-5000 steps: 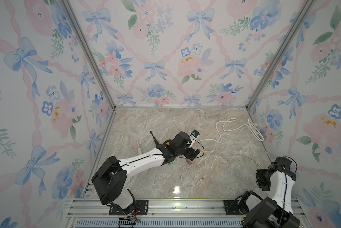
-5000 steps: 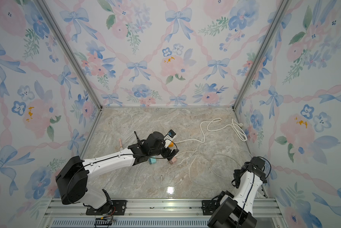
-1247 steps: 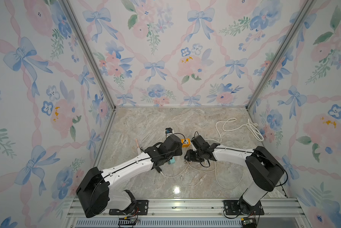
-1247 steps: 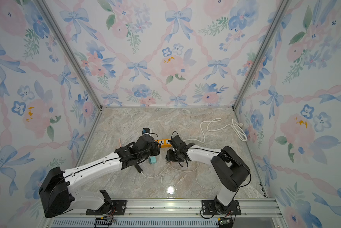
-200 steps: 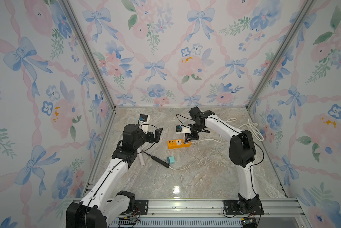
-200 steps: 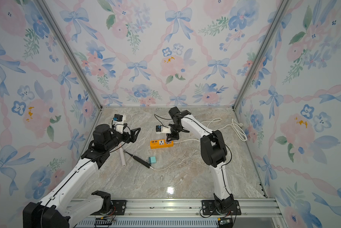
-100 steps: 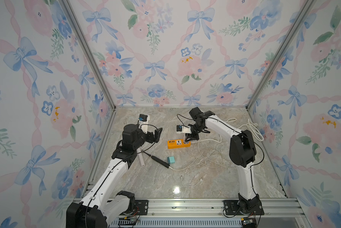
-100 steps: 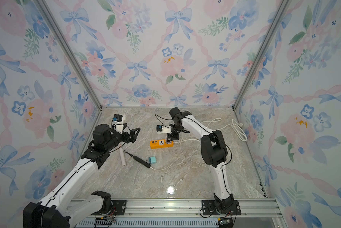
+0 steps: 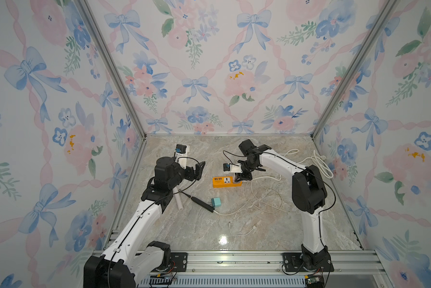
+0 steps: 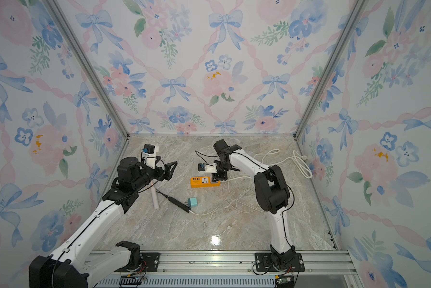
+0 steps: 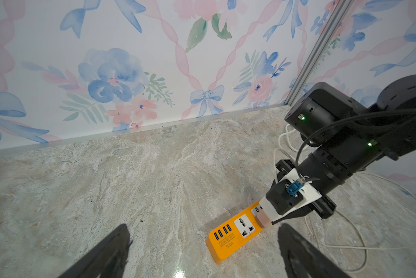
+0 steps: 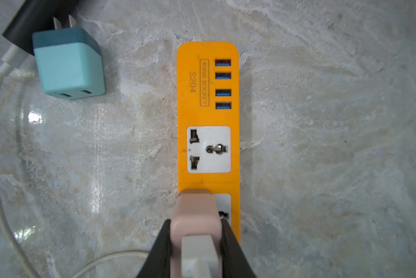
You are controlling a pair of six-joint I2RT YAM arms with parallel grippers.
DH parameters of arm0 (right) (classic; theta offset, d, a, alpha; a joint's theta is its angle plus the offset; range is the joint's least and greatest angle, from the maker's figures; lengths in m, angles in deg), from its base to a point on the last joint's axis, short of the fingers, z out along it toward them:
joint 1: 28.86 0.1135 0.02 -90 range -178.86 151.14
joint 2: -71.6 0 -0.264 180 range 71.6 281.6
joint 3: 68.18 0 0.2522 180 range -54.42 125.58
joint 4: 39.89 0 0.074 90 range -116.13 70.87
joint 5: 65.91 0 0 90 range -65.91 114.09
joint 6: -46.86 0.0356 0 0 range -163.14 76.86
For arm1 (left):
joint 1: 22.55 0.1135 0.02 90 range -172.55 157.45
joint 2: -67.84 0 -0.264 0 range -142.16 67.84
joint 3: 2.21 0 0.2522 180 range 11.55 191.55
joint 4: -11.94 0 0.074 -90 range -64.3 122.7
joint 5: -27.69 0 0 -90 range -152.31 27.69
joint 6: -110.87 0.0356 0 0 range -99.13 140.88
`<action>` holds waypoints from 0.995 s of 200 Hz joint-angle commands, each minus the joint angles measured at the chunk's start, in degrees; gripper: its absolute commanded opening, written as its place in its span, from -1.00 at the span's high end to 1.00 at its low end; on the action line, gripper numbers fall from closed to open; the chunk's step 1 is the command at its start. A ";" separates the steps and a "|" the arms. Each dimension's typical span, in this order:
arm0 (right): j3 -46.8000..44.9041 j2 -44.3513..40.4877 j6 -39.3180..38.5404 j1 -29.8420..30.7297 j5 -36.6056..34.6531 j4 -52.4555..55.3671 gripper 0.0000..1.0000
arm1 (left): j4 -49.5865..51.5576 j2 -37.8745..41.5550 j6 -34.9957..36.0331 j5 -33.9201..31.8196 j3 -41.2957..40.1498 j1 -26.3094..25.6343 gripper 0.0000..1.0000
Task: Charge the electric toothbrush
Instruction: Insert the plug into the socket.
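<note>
So the right gripper (image 12: 195, 231) is seen clamped on a pink plug adapter (image 12: 193, 216), jaws narrowed right down onto its sides, with a white USB plug (image 12: 198, 255) stuck in its back. The adapter is held upright on the right-end socket of the orange power strip (image 9: 223, 182), touching it. Whether the prongs are all the way in can't really be told.

The strip's other socket and its four USB ports, further left, are left uncovered. The left gripper (image 9: 199, 170) is spread wide with nothing in it, held above the marble table (image 9: 234, 232) to the left of the strip.

The black electric toothbrush (image 9: 199, 200) is found lying flat on the table, nearer and to the left of the strip, well apart from both grippers. A white cable (image 9: 224, 214) is attached at its near-right end, and a teal charger block (image 9: 216, 202) is parked just beside that end. A white tube (image 9: 178, 199) is laid just left of the toothbrush, partly hidden under the left arm.
</note>
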 commanded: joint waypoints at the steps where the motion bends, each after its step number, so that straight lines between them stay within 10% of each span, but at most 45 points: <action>1: -8.79 1.34 0.90 0.86 -6.39 -6.85 0.81 | -0.44 1.00 0.91 0.66 -0.98 0.40 -0.96; 52: -7.46 3.50 4.71 -0.42 -4.84 -3.59 0.64 | -0.42 0.95 0.83 0.75 -1.04 0.40 -0.96; 119: -8.81 -3.94 8.09 -0.22 -3.82 -7.55 -0.16 | -0.44 1.18 0.87 0.48 -1.21 0.41 -0.96; 140: -11.79 -7.18 9.28 -0.16 -3.75 -8.47 -0.71 | -0.39 1.07 0.91 0.53 -1.23 0.41 -0.96; 199: -21.69 -22.31 17.92 0.96 -0.17 -14.46 -0.71 | -0.40 0.22 0.84 -0.46 -1.14 0.40 -0.96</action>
